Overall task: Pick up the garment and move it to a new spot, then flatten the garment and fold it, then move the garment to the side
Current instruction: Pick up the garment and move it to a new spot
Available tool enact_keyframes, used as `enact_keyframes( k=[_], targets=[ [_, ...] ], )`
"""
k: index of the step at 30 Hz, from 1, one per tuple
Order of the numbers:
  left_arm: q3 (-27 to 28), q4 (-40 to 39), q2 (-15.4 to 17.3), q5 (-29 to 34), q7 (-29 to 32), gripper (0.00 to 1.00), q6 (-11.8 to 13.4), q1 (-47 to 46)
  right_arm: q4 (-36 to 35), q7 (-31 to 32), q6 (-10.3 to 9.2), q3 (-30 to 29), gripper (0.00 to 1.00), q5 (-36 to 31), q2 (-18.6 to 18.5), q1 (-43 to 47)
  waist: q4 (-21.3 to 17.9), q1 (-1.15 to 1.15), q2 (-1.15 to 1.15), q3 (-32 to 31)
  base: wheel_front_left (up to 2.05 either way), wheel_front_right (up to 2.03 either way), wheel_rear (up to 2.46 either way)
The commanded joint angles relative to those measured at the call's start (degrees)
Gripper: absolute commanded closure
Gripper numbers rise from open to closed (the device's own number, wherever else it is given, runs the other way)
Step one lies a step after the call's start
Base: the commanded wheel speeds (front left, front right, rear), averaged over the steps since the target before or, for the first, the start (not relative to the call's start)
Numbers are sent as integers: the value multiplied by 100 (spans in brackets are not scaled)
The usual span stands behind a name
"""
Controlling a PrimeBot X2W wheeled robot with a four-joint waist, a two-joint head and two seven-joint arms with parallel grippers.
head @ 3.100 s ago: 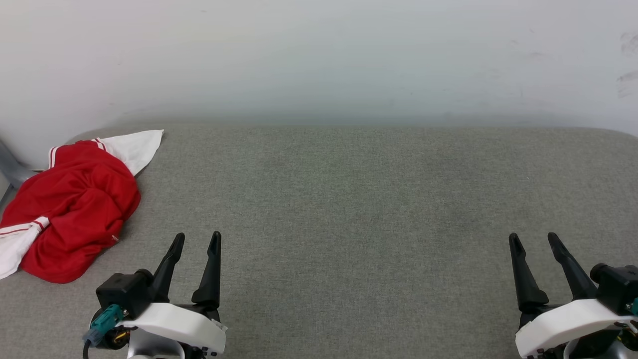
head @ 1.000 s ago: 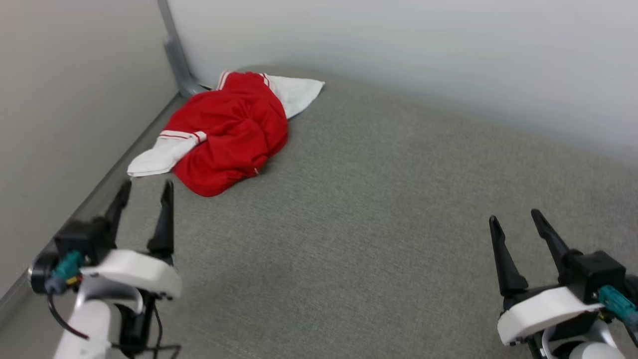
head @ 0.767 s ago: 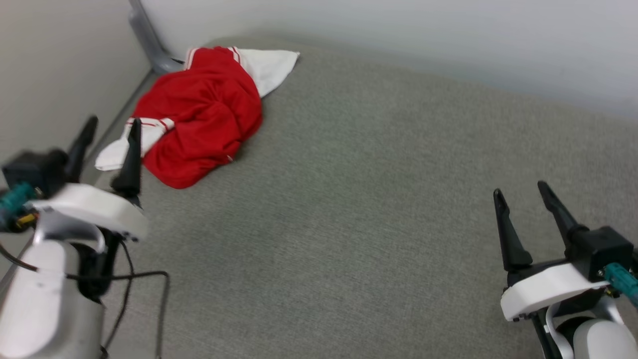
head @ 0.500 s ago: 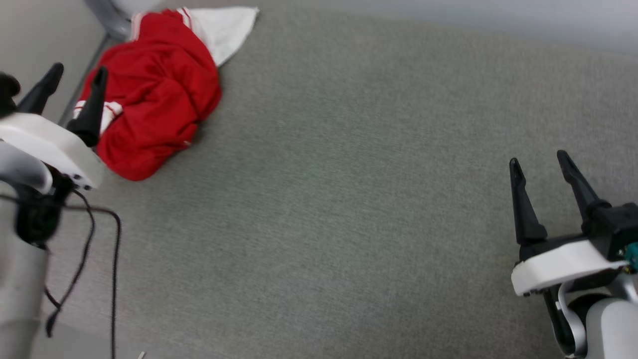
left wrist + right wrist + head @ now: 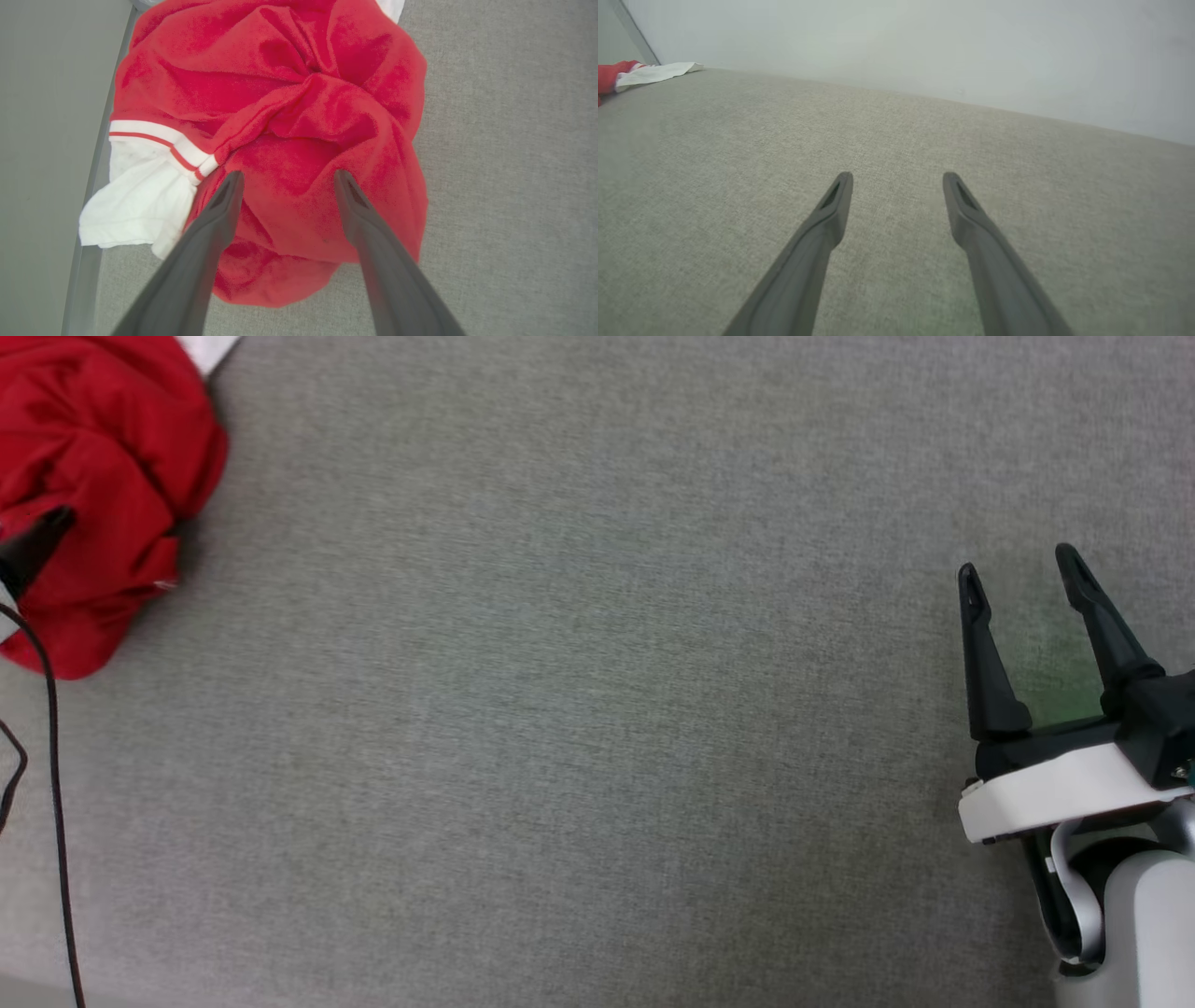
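Left gripper now above the red shirt
The shirt lies bunched at ten o'clock on the grey cushion, same spot as before. The left gripper, fingers spread, has come over it. The right gripper, spread too, hangs at three o'clock.

Crumpled red jersey-knit garment w/ a white sleeve & red-striped white cuff trim lies bunched in a heap on the grey woven-fabric counter, up against a pale grey wall at the view's left. The left gripper hangs over the heap's near part, its two long dark jaws spread wide w/ red cloth showing between them; can't tell if the tips touch the fabric. The sleeve sticks out beside the left-hand jaw, next to the wall.
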Motion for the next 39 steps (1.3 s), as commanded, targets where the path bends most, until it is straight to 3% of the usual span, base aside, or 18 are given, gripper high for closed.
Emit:
enact_keyframes(
  k=[1, 6, 11, 12, 13, 14, 20, 33, 39],
  targets=[
    [-81, 134, 57, -120, 67, 0, 2, -107, -43, -33, -4, 0, 0, -3, -13, -101, -180, -1, 0, 235, 0, 0, 0],
    [-360, 528, 117, -426, 128, 0, 3, -241, -107, -28, -4, -11, 0, -28, -13, -148, -262, -1, 0, 429, 0, 0, 0],
    [-660, 963, -89, -692, 239, 0, 3, -247, -175, 24, -4, -31, 0, -51, -13, -183, -285, -1, 0, 522, 0, 0, 0],
    [-714, 1014, -133, -728, 205, 53, 3, -249, -184, 33, -4, -36, 0, -31, -13, -185, -284, -1, 0, 522, 0, 0, 0],
    [-768, 1069, -172, -760, 158, 87, 3, -261, -193, 46, -4, -42, 0, -44, -13, -188, -284, -1, 0, 514, 0, 0, 0],
    [-810, 1127, -200, -784, 111, 100, 2, -282, -197, 57, -4, -46, 0, -53, -13, -188, -280, -1, 0, 497, 0, 0, 0],
    [-922, 1517, -179, -709, -623, 100, 5, -555, -200, 59, -4, -80, 0, -53, -13, -87, -236, -1, 0, 221, 0, 0, 0],
    [-823, 2336, -576, 5, -3869, 100, 152, -951, 78, -126, -4, -212, 0, 215, -12, 375, -53, -1, 0, -1142, 0, 0, 0],
    [-861, 2194, -776, 258, -4383, 100, 192, -947, 169, -179, -4, -297, 0, 420, -11, 630, -33, -1, 0, -1643, 0, 0, 0]
  ],
)
